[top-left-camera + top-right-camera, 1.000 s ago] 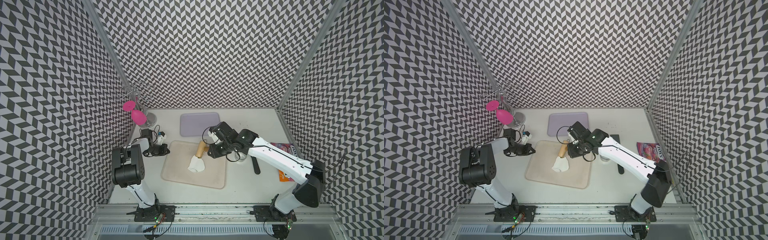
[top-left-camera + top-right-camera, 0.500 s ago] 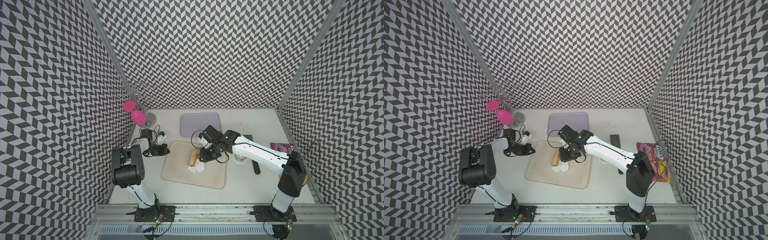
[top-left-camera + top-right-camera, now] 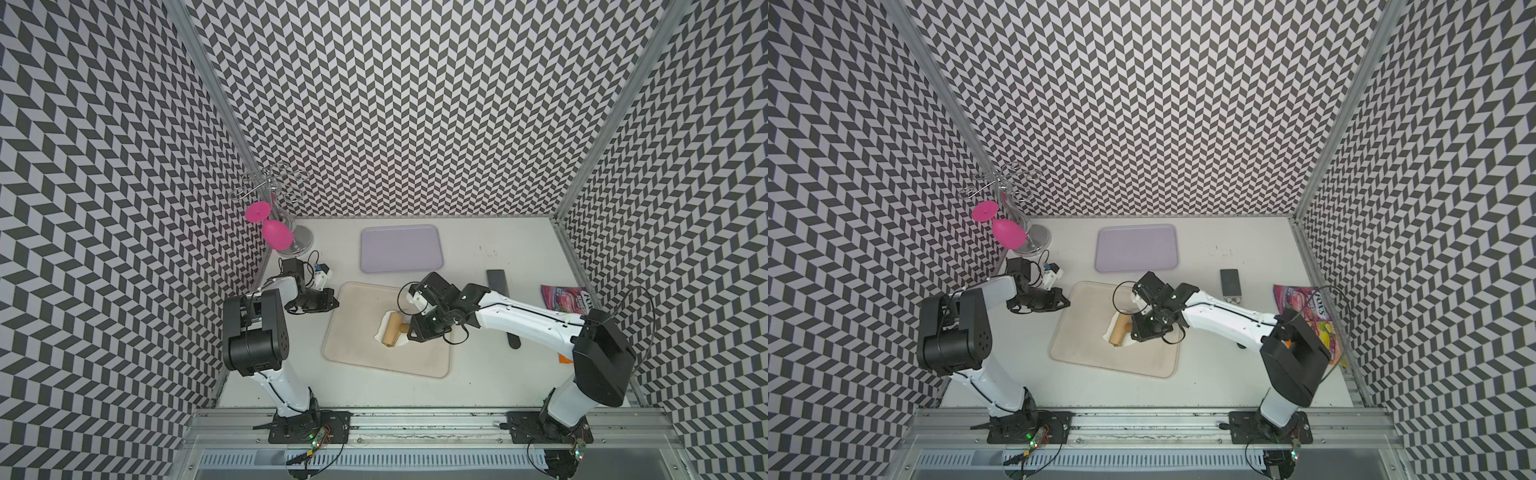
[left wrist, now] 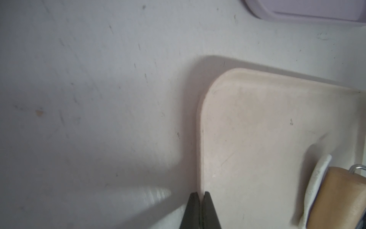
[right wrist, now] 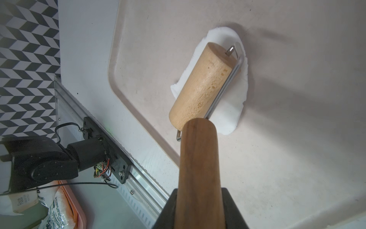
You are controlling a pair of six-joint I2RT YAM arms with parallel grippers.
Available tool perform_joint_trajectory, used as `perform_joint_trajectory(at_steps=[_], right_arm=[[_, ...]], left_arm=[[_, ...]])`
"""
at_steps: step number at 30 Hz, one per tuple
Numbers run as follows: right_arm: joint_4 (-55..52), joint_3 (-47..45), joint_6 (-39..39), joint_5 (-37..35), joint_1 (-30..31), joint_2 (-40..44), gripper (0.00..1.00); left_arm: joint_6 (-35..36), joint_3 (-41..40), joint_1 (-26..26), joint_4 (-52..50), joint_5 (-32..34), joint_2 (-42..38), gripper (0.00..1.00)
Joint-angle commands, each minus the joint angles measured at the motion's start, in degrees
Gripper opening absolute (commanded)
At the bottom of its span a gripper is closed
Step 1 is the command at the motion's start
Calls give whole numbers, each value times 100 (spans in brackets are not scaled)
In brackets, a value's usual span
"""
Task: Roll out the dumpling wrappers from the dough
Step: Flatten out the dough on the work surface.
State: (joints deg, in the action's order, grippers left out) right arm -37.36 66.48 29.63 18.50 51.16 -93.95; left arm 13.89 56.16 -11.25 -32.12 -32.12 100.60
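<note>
The right gripper [image 5: 200, 200] is clamped on the dark wooden handle [image 5: 198, 158] of a small wooden roller [image 5: 202, 85], a pale cylinder on a wire frame. Over the last second the arm has drawn that cylinder from the far end of the dough toward the front rail. It now lies squarely across the soft white dough [image 5: 227, 111], which sits near the middle of the beige rectangular tray [image 3: 357, 349].

In both top views only a thin white fringe shows around the wooden roller [image 3: 392, 330], where a second ago the dough already lay as a flat sheet. The pass is evidently meant to press the mass flatter. From the right wrist view it is an uneven oval sheet, thicker toward one end.

The left gripper [image 4: 201, 210] has not moved. Its fingers are closed together at the tray's rim, probably to steady it, though an actual pinch on the rim cannot be confirmed.

No round wrappers exist yet, and the lilac plastic tray [image 3: 401, 249] further back holds nothing. The task looks to be in its early flattening stage, and more passes seem needed before anything can be cut.
</note>
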Motion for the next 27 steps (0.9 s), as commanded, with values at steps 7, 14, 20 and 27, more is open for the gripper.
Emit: perform_joint_trajectory(at_steps=[7, 14, 20, 27], right_arm=[[-1357, -1162, 150, -199, -321, 261, 0], [-1708, -1262, 106, -266, -738, 651, 0], [-2272, -728, -32, -464, -1056, 939, 0], [-2460, 1021, -229, -5, -1012, 886, 0]], left_arm=[[34, 22, -60, -14, -272, -125, 0], [34, 18, -54, -10, -286, -123, 0], [43, 18, -70, -30, -319, -149, 0], [62, 22, -68, -49, -368, -178, 0]])
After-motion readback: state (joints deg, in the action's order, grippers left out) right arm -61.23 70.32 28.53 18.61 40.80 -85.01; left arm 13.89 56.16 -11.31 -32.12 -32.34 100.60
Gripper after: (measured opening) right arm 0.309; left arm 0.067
